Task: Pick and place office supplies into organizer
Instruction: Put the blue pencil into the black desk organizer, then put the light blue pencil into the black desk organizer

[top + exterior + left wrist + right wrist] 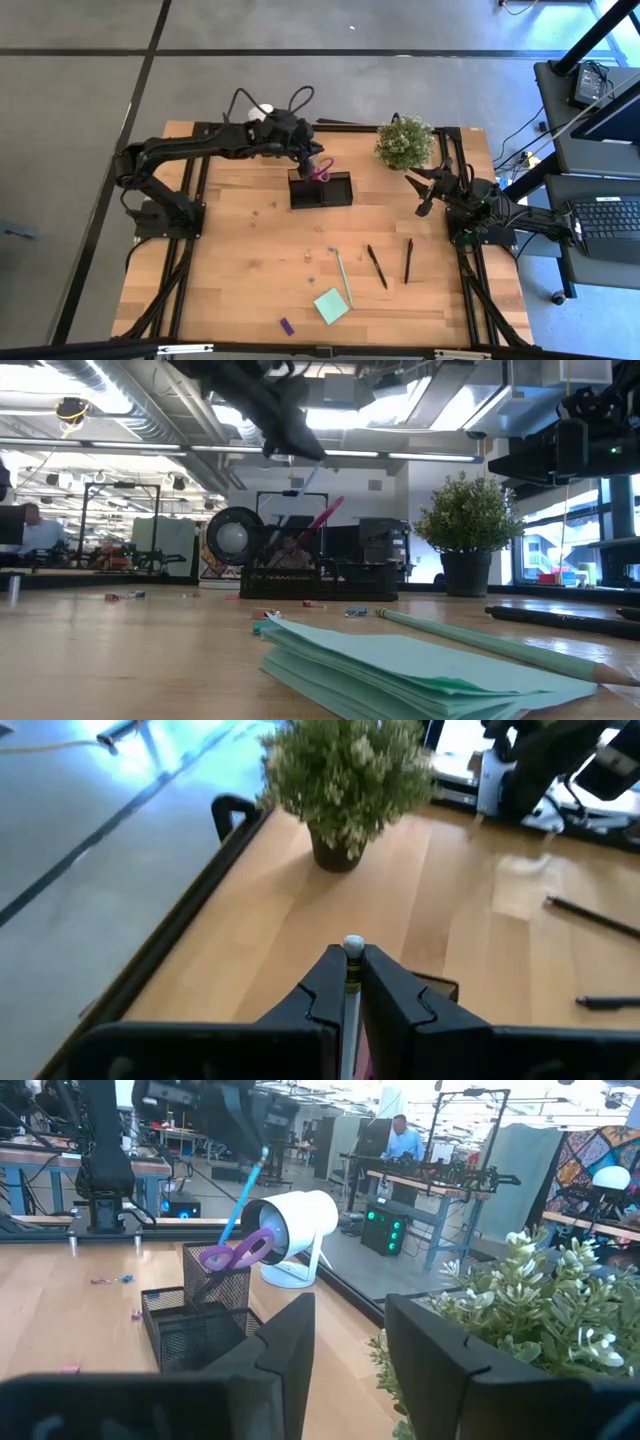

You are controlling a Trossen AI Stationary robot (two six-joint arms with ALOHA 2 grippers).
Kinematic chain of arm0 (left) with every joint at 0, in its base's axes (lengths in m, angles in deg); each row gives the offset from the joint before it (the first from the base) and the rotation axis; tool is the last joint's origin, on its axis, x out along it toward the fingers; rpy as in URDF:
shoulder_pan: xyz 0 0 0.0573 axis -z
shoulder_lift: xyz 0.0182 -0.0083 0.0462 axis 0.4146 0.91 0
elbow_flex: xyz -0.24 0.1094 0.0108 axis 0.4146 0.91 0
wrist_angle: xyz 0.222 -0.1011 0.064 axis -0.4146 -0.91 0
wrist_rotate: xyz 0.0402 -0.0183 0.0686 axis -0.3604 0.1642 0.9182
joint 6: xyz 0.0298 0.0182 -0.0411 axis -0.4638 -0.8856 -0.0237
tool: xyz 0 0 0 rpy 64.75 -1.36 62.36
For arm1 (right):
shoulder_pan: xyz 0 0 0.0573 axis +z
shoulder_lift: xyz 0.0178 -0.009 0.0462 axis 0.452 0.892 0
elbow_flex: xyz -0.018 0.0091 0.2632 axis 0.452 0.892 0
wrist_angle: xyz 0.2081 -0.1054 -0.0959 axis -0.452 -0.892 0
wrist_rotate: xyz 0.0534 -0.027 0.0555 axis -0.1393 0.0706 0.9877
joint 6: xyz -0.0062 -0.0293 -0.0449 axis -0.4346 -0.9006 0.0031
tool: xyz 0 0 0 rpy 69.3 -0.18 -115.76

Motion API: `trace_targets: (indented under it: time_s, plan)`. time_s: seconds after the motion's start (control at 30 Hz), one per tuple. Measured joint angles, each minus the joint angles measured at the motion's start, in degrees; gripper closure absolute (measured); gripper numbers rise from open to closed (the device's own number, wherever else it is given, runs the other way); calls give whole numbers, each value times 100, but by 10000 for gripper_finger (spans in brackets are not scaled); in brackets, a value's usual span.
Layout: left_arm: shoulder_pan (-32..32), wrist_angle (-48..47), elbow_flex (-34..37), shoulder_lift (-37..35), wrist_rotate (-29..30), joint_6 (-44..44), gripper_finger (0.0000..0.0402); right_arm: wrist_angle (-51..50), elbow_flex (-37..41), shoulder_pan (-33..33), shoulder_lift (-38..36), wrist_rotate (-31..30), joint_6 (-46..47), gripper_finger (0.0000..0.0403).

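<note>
The black mesh organizer [320, 190] stands at the table's far middle, with purple-handled scissors [238, 1252] upright in its taller section. My left gripper [303, 152] hovers just above that section, shut on a grey-blue pencil [243, 1192]. A pale green pencil [343, 277], two black pens [376, 266] [408, 260], a mint-green sticky pad [331, 305] and a tiny purple piece [287, 326] lie flat on the near half. My right gripper [422, 192] waits open at the right edge, beside the plant. My left gripper pinches the grey-blue pencil near its upper end between its two fingers; the pencil's pale end [352, 948] sticks out past the fingertips. The pencil hangs slanted below the fingers, and its lower end [226, 1238] is at the taller section's mouth beside the scissors' handles.
A small potted plant [404, 142] stands at the far right, close to my right gripper. A white lamp [292, 1226] stands behind the organizer at the table's far edge. Small scraps dot the wood [260, 210]. People and desks show in the room beyond.
</note>
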Motion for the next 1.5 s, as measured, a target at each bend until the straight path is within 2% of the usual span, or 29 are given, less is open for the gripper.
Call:
trace_targets:
  time_s: [0.53,0.87,1.5]
  plan:
    - [138,-27,0,628,-61,157,383,-27,1,0,-1,-1,-2,274]
    - [155,-102,0,704,-57,167,367,-27,0,0,2,-1,3,274]
    - [155,-118,0,567,-55,273,294,-25,0,1,1,2,3,274]
